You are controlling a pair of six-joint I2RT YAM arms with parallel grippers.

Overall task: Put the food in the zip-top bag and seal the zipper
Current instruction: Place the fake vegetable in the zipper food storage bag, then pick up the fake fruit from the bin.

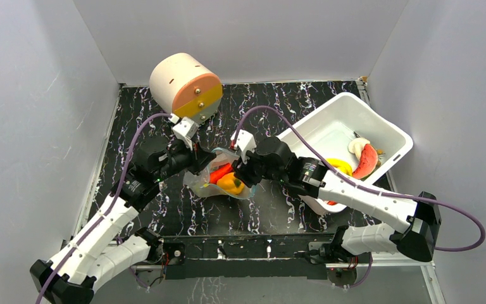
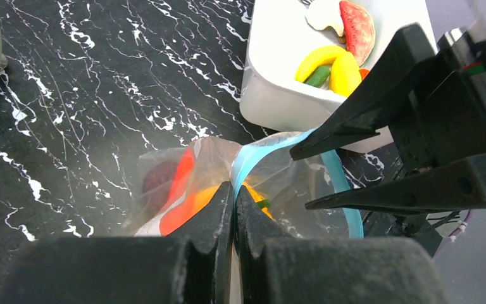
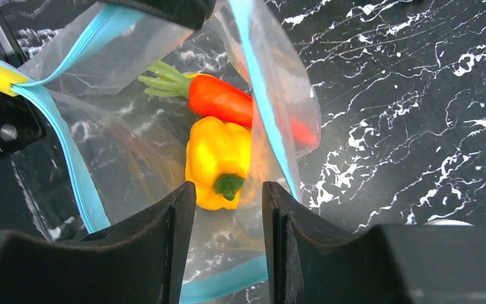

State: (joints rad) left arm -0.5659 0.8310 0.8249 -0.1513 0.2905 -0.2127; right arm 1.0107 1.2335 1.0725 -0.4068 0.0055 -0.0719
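We judged the step in hand to be loading food into the zip-top bag (image 3: 120, 145), which lay mid-table between the 2 arms, just beside the white tub (image 1: 332, 130).

The left gripper (image 2: 234, 190) had its jaws pressed fully together on the bag's lip, pinching the teal zipper (image 2: 247, 158) and lifting that side so the mouth gaped. The right gripper (image 3: 228, 185) hung at the opening with its jaws narrowly parted and nothing between them. Directly below, the yellow bell pepper (image 3: 218, 158) lay inside the bag, touching the carrot (image 3: 218, 100).

In the tub we counted at least 4 pieces left: a banana (image 2: 316, 58), a green cucumber (image 2: 318, 76), a watermelon slice (image 2: 357, 28) and a white piece (image 2: 323, 12).

To do this well, we thought the left pinch should hold steady, since the floppy film would probably sag shut without it. The right arm should back out along the line of the mouth, clear of the far lip, to avoid dragging the bag. For the next piece, a grip across the narrow middle seemed safest, with release deep inside. We would leave sealing until the tub was emptied.
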